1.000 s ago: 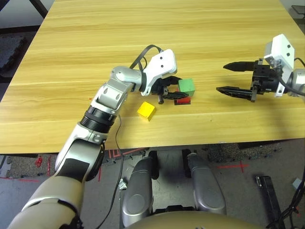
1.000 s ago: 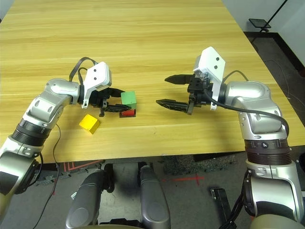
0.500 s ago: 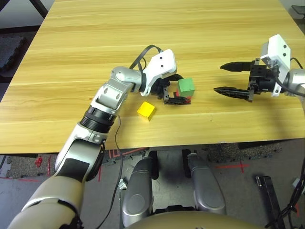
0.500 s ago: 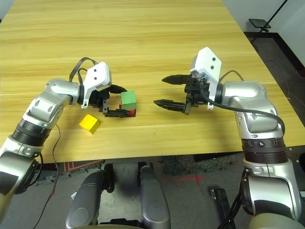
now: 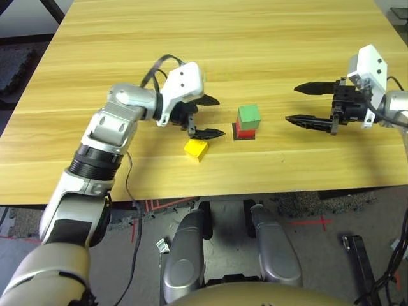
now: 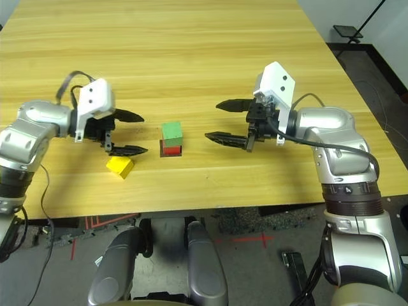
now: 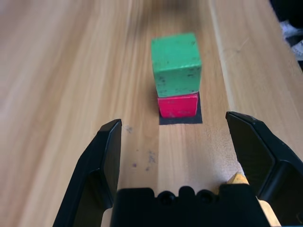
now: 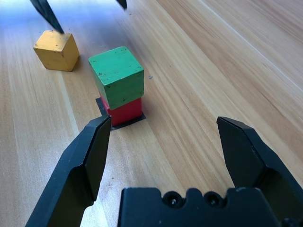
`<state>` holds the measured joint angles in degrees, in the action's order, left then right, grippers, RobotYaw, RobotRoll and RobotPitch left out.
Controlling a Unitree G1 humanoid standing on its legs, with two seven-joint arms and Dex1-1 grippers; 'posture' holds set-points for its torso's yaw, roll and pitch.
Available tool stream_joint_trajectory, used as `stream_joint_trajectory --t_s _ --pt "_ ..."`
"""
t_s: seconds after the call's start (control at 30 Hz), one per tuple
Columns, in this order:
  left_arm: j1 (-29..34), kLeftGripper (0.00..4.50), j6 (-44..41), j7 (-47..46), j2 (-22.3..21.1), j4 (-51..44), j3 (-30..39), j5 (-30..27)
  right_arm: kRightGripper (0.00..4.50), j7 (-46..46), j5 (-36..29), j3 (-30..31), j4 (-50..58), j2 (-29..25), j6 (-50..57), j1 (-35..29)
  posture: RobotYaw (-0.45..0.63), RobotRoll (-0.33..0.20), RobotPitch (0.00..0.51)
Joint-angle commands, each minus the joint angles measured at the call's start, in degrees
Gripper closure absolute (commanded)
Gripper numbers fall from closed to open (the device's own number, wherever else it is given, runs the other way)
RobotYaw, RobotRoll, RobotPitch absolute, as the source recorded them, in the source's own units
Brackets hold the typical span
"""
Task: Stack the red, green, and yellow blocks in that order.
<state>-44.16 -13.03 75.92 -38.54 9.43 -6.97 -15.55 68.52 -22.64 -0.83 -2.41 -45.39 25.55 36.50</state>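
Observation:
The green block sits on top of the red block, slightly turned against it, near the middle of the table. The yellow block lies alone on the wood to their left, close to the front edge. My left gripper is open and holds nothing. It stands left of the stack, apart from it, with its near finger just above the yellow block. My right gripper is open too and hovers to the right of the stack, pointing at it. In the right wrist view the green block faces the fingers.
A flat black square patch lies under the red block. The wooden table stretches far behind the blocks, and its front edge runs close below the yellow block. A black cable loops off my left wrist.
My left gripper has opened and drawn back to the left, away from the green block, which stays on the red one. My right gripper has edged slightly toward the stack.

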Motion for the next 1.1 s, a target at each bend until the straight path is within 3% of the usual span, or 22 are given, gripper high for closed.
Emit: stream_joint_trajectory --t_s 0.03,0.2,0.37,0.6,0.93,1.1 --pt "1.54 0.01 4.69 2.62 -0.54 3.39 1.33 -0.92 0.00 -0.04 0.18 0.28 -0.18 0.23 -0.57 -1.11 0.19 0.069 0.291" --pt "3.67 0.01 0.67 -1.03 -2.34 0.15 3.16 -1.48 0.00 -0.45 -0.02 -0.11 0.42 0.20 -0.20 -1.65 0.18 0.072 0.296" --pt "6.31 0.01 -15.90 -11.69 -2.35 -14.49 7.00 -5.83 0.00 -0.79 -0.44 -0.58 1.16 -0.13 0.20 -2.56 0.18 0.075 0.298" --pt "10.16 0.01 -30.81 -22.86 -2.53 -23.10 10.73 -8.84 0.00 -1.24 -0.26 -0.12 0.53 0.59 -0.28 -2.93 0.20 0.088 0.300" --pt "22.29 0.01 -48.21 -44.93 6.32 -47.39 14.69 -11.27 0.00 -1.46 -0.07 0.46 -0.52 2.07 -0.67 -2.90 0.23 0.100 0.303" --pt "25.08 0.01 -50.38 -47.30 1.61 -50.49 13.45 -9.33 0.00 -1.29 0.47 1.18 -2.25 3.29 -1.49 -1.89 0.26 0.114 0.300"
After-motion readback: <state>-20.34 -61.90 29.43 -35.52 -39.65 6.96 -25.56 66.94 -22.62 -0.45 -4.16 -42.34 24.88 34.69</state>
